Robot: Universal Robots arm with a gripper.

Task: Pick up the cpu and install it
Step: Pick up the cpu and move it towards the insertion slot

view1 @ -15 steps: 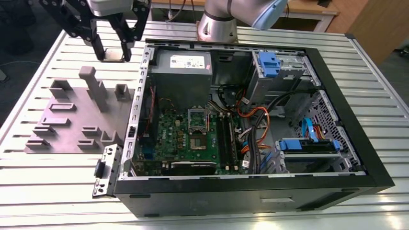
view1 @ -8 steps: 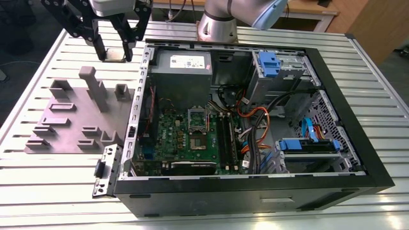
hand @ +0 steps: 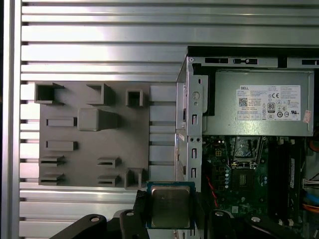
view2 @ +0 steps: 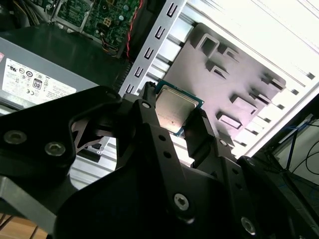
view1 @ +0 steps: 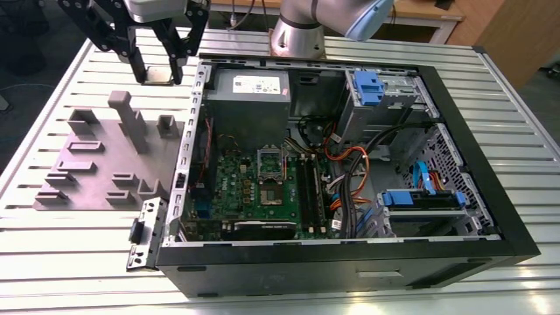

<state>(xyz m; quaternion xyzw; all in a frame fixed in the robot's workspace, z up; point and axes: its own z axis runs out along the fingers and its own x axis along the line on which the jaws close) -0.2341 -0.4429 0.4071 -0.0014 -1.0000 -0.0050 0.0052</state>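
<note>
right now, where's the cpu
The cpu is gripped in the tool at the exterior view's upper left, over the slatted table, between the grey fixture plate and the open computer case.

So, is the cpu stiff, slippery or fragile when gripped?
The cpu is a flat metal-topped square, so probably stiff and light. Its smooth top looks slippery; the gripper pinches only its edges, so it might slide or twist. Its thin rim seems fragile.

The cpu [hand: 170, 206] looks dull metal, the fixture [hand: 124, 149] matt grey plastic.
</note>
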